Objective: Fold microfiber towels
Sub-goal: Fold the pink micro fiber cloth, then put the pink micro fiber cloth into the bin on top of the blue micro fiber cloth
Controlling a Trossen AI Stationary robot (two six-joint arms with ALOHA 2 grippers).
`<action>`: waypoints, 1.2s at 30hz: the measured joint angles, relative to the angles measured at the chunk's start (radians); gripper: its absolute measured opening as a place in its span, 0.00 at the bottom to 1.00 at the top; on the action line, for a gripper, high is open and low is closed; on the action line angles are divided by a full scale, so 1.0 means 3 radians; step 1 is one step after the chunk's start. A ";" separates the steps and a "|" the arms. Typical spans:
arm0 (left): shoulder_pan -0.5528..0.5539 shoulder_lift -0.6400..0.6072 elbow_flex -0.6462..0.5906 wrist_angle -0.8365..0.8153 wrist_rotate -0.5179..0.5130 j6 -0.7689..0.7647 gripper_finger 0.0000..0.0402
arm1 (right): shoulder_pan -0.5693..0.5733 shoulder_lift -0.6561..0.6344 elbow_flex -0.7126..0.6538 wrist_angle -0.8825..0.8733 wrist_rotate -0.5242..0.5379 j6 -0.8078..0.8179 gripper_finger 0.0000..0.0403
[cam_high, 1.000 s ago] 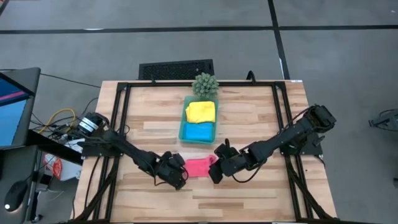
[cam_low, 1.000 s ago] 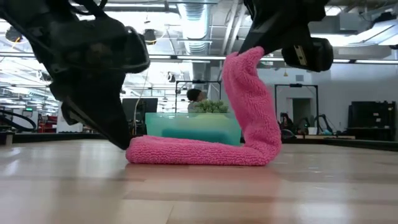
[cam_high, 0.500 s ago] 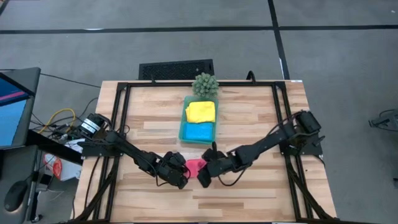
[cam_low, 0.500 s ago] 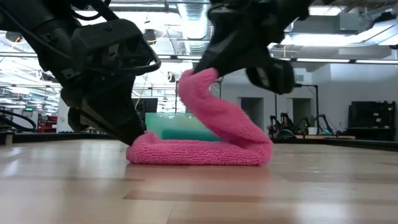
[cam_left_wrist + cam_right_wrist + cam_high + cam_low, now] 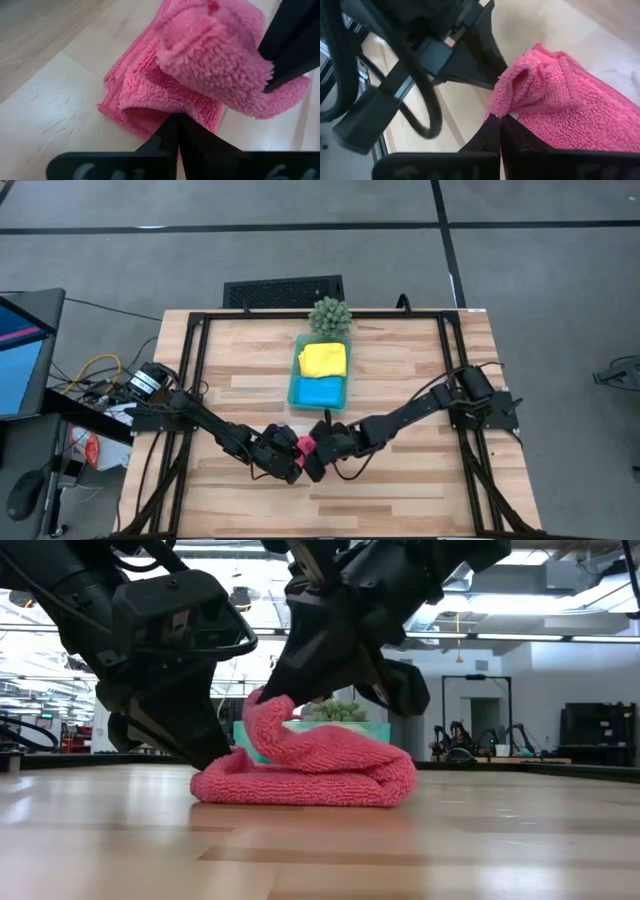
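No writing can be read. Near the counter's front edge, the pink towel (image 5: 300,768) is pinned by the clenched left tool (image 5: 290,463); its folded-over edge is gripped by the right tool (image 5: 312,461).

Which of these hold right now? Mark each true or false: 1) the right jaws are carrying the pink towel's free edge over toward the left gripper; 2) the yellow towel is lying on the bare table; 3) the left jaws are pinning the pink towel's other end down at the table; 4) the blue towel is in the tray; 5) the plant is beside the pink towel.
1) True. The right gripper holds an edge of the pink towel doubled over toward the left gripper.
2) False. The yellow towel lies in the teal tray.
3) True.
4) True. The blue towel lies beside the yellow one.
5) False. The plant stands at the tray's far end.
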 joint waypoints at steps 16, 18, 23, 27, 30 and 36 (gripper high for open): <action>-0.0005 0.0000 0.0001 -0.0004 0.0100 -0.0047 0.00 | -0.0050 0.0000 0.0000 0.0029 0.0057 -0.0022 0.28; -0.0006 0.0000 0.0001 -0.0004 0.0140 -0.0048 0.00 | -0.0056 -0.0004 0.0000 0.0058 0.0058 -0.0064 0.35; -0.0006 0.0000 0.0000 -0.0004 0.0174 -0.0055 0.00 | -0.0075 -0.0030 0.0000 0.0239 0.0068 -0.0201 0.47; -0.0007 -0.0001 0.0001 -0.0003 0.0220 -0.0117 0.00 | -0.0034 -0.0156 -0.0011 0.0161 0.0128 -0.0321 0.49; -0.0007 -0.0001 0.0001 -0.0004 0.0288 -0.0122 0.00 | 0.0105 -0.0268 -0.0118 0.0071 0.0418 -0.0364 0.47; -0.0007 -0.0001 0.0001 -0.0001 0.0346 -0.0124 0.00 | 0.0360 -0.0390 -0.0476 0.0008 0.0934 -0.0154 0.35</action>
